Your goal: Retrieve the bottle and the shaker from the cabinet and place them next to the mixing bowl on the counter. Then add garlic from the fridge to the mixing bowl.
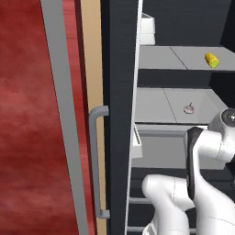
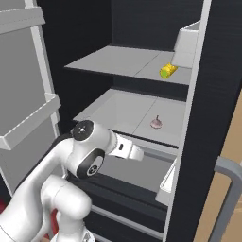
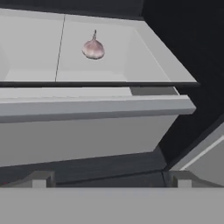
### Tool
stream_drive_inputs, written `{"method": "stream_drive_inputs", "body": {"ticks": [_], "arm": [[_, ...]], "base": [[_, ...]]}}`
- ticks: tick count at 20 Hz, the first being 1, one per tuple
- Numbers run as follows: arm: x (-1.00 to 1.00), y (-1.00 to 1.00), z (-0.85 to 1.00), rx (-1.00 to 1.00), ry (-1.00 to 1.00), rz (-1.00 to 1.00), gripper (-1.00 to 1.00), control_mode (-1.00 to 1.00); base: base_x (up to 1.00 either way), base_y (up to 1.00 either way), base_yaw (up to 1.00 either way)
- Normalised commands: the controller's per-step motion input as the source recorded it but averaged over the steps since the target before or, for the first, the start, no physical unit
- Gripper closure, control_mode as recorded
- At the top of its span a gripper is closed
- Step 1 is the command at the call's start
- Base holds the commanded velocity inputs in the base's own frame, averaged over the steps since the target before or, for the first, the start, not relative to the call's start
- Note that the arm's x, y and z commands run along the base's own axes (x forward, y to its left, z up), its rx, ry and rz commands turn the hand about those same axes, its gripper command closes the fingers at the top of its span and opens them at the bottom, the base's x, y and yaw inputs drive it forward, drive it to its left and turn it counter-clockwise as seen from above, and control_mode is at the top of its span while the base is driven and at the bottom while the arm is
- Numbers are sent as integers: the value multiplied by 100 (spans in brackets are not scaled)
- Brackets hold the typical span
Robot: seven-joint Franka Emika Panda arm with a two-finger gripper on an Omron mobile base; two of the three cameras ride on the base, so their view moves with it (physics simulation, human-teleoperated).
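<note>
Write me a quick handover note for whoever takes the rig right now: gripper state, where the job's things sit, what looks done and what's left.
Gripper: open, empty, aimed into the open fridge, short of the shelves.
Garlic: lying on the middle pale grey shelf, untouched, above a grey drawer. A yellow corn cob sits on the shelf above; leave it alone.
Done: fridge door is open, arm facing the shelves.
Bottle, shaker, mixing bowl and counter: can't be judged from here.
Left: reach up to the garlic, grasp it, carry it to the mixing bowl and drop it in.
</note>
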Motion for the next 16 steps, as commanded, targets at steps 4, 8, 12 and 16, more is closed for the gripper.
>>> {"method": "stream_drive_inputs", "body": {"ticks": [4,8,12,16], "arm": [[28,-6,34,5,0,2,-100,-100],[37,0,24,7,0,2,-100,-100],[59,0,26,10,0,0,-100,-100],[57,0,3,2,0,0,-100,-100]], "base": [[0,0,0],[0,0,0],[0,0,0],[0,0,0]]}}
